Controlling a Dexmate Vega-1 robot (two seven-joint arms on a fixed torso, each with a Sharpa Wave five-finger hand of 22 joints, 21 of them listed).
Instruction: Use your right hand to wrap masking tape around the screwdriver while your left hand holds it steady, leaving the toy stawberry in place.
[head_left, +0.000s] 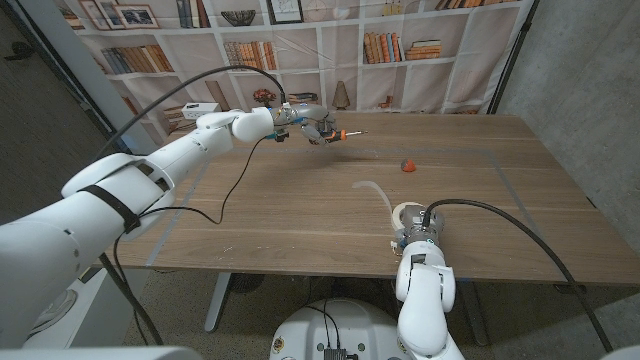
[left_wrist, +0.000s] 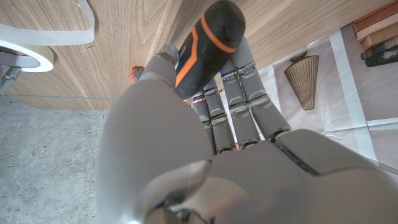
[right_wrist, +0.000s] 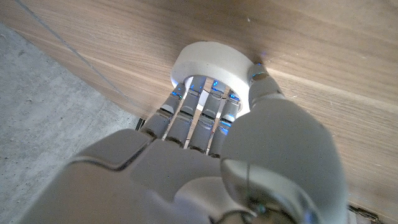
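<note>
Masking tape (head_left: 407, 213), a pale roll, sits near the table's (head_left: 520, 180) front edge on the robot's right, with a loose strip (head_left: 375, 190) curling away from it across the wood toward the middle. The right hand (head_left: 420, 240) is at the roll; in the right wrist view its fingers (right_wrist: 199, 106) reach over the rim of the roll (right_wrist: 208, 62) and touch it, though whether they actually clamp it I cannot tell. The screwdriver (head_left: 338, 133) is well apart from the tape, far across the table on the robot's left, raised above the surface in the left hand (head_left: 305, 124), whose fingers (left_wrist: 239, 93) are wrapped around the black-and-orange handle (left_wrist: 205, 37). Its long axis runs roughly sideways, shaft tip pointing toward the robot's right, so the free end faces the tape side. The toy strawberry (head_left: 407, 166) lies on the wood between the 2 hands, nearer the tape, close to the path the roll would take. My judgement is that the coming move turns on carrying the roll and its strip up and leftward to the shaft while passing clear of the strawberry. No containers stand on the table.
</note>
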